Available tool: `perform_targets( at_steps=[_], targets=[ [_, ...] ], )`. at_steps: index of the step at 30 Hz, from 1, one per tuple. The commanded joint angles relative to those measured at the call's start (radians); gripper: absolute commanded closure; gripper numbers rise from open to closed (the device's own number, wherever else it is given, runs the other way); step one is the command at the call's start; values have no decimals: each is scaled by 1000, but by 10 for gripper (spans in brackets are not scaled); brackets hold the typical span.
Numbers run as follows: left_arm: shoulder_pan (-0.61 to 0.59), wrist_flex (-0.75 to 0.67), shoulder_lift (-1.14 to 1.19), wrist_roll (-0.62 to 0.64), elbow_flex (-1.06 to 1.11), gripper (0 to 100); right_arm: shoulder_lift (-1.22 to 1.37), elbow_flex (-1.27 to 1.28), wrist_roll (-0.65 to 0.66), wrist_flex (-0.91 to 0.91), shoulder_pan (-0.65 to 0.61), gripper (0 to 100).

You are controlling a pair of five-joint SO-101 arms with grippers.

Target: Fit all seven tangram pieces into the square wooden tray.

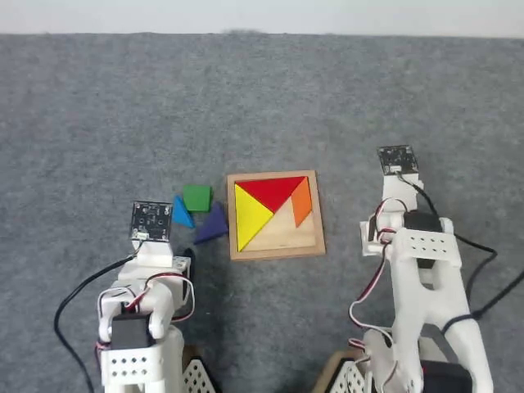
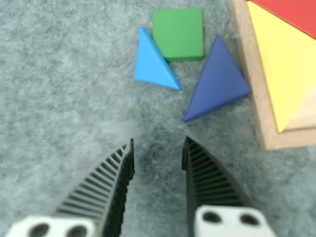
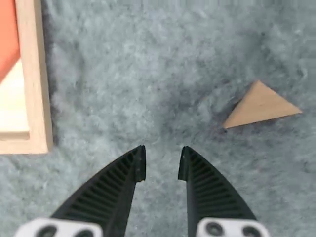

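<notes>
Seven pieces by my count, and three of them already sit in the square wooden tray (image 1: 277,253): one large red triangle (image 1: 270,190) along its far edge, one large yellow triangle (image 1: 249,216) against its left side, and one orange parallelogram (image 1: 302,201) on its right side. The near right part of the tray floor is bare wood.

Three more lie on the grey carpet (image 1: 368,98) off the tray's left side. One green square block (image 1: 196,197) is farthest from me of the three. One small light blue triangle (image 1: 181,213) rests against the green square, on the side away from the tray. One dark blue triangle (image 1: 213,223) sits just beside the tray's left rim.

One plain wooden triangle (image 3: 259,106) lies alone on the carpet off the tray's right side, apart from the rim.

Two arms stand near the tray, one on each side. The left claw (image 2: 158,148) hovers over bare carpet left of the tray, near the dark blue triangle, its jaws parted a modest way and holding nothing. The right claw (image 3: 161,153) hangs over the carpet between the tray's right rim and the wooden triangle, its jaws a narrow gap apart, also empty.
</notes>
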Motion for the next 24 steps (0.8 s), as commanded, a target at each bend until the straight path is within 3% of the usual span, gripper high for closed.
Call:
perform_targets(
  at_steps=[1,6,9,12,15,24],
  targets=[
    [17,0,-11,-11,-12,849,-45,-8,-52,-18,2,864],
    [137,-20,-11,-12,-12,851,-53,8,-61,-27,12,864],
    [129,-61,-11,-14,-12,851,-53,6,-63,-27,22,864],
    [135,-98,-11,-14,-12,850,-42,-26,-83,-54,110,861],
    [127,-95,-11,-14,-12,851,8,-91,-161,-61,180,861],
    [127,-86,-9,-14,-12,851,328,-358,-485,-50,197,860]
  ],
)
